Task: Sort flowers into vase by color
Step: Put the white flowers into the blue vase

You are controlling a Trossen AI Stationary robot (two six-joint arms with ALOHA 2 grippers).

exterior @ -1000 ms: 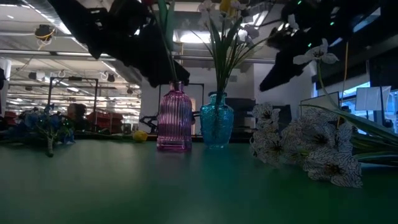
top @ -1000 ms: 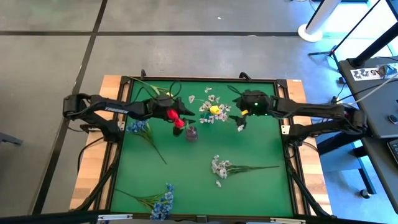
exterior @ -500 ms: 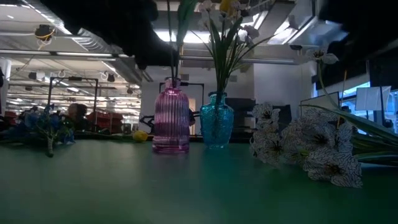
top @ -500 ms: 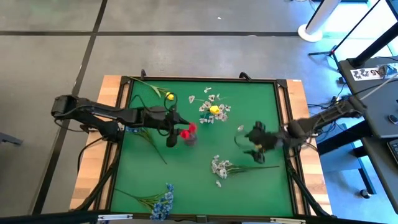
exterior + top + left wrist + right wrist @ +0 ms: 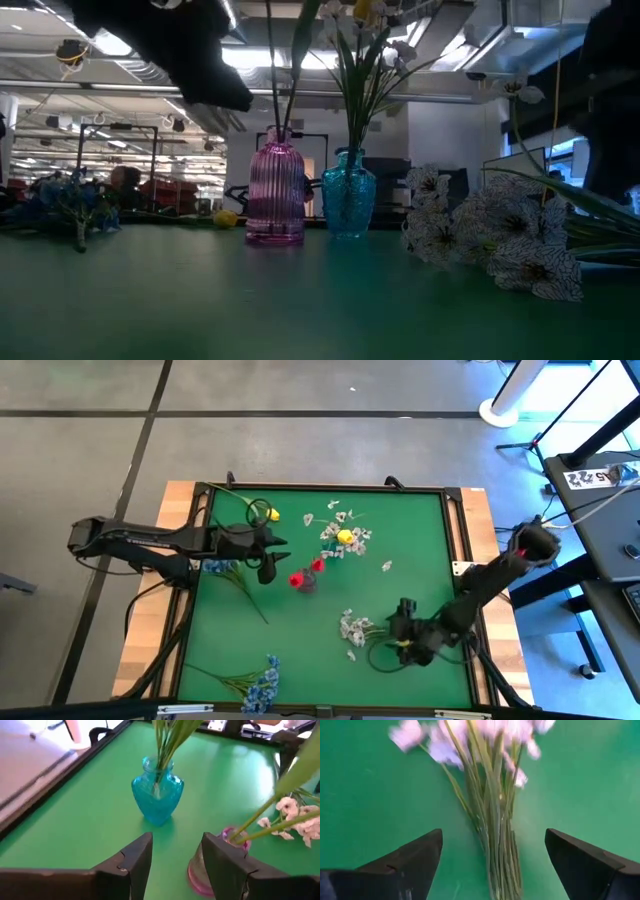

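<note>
Two red flowers (image 5: 297, 579) stand in the pink vase (image 5: 275, 195). Beside it the blue vase (image 5: 157, 787) holds a yellow flower (image 5: 345, 537) and white blossoms. My left gripper (image 5: 175, 860) hangs open and empty just left of the pink vase (image 5: 306, 584). A white spray (image 5: 352, 628) lies on the mat at the near right. My right gripper (image 5: 492, 865) is open, slanting down over it, with a finger on either side of the stems (image 5: 497, 845). In the high view my right gripper (image 5: 398, 638) hides those stems.
A yellow flower (image 5: 272, 515) lies at the far left. One blue spray (image 5: 220, 565) lies under the left arm and another (image 5: 262, 685) at the near edge. Loose white blossoms (image 5: 386, 566) dot the mat. A raised black frame (image 5: 455, 570) borders the green mat.
My right gripper has swung from beside the blue vase toward the table's near edge and come down over the lying white spray. My left gripper has drawn back from the pink vase toward the left edge, and the red flowers stay in that vase.
</note>
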